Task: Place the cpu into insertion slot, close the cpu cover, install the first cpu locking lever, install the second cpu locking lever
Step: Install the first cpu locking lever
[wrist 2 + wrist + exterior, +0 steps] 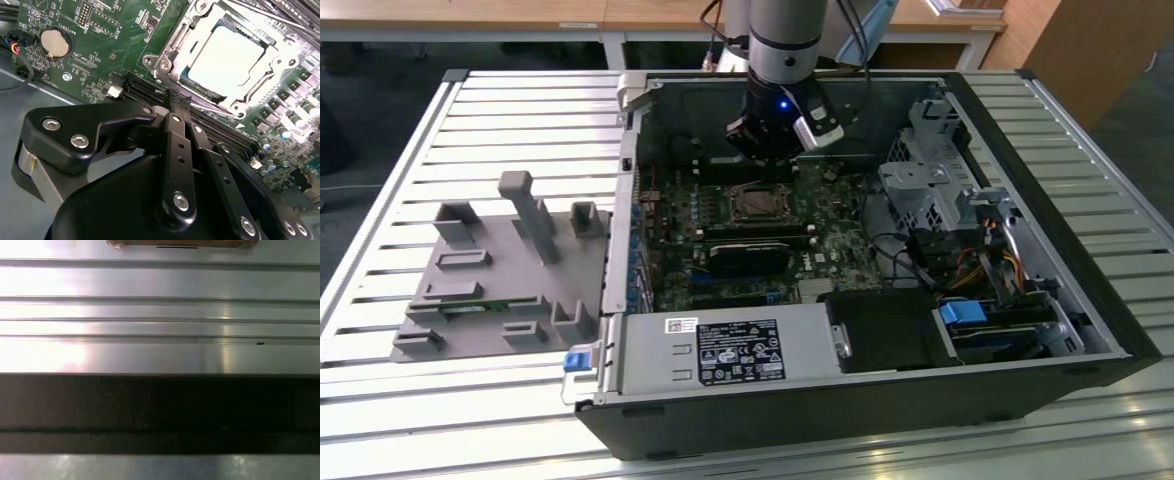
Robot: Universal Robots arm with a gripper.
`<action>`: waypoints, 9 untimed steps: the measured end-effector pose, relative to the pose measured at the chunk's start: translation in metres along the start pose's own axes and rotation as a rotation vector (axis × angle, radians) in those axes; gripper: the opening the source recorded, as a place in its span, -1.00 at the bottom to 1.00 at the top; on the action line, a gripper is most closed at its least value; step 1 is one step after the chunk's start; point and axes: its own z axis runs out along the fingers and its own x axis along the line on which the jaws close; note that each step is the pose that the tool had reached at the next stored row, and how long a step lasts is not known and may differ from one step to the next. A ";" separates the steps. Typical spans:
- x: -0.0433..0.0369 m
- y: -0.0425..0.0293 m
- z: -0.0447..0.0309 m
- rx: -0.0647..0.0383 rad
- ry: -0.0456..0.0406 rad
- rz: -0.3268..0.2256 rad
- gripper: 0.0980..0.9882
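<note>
Gleaming pale silver, the square cpu [231,56] sits under the metal cpu cover [187,30], black jaws clenched empty

The arm [786,35] is a grey cylinder ending in a black wrist with a small blue light and a silvery-white block on one side. The gripper [176,102] is matte black, built of flat hinged links fastened with round silver screws, over a silvery base band.

1. The pale silver-grey square cpu [231,56] sits in the socket on the green circuit board [115,45].
2. The thin silvery metal cpu cover [175,50] frames it.
3. The black gripper [176,100] hangs close beside the socket, fingers together.
4. A round silver coin cell [54,42] lies well apart.
</note>
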 end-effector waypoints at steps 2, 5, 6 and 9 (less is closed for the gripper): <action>0.0000 -0.0001 0.0013 0.001 0.0000 0.000 -0.98; 0.0000 -0.0002 0.0034 0.003 0.0000 0.000 -0.98; 0.0000 -0.0002 0.0039 0.004 0.0000 0.000 -0.98; -0.0001 -0.0001 0.0060 0.007 0.0000 0.000 -0.98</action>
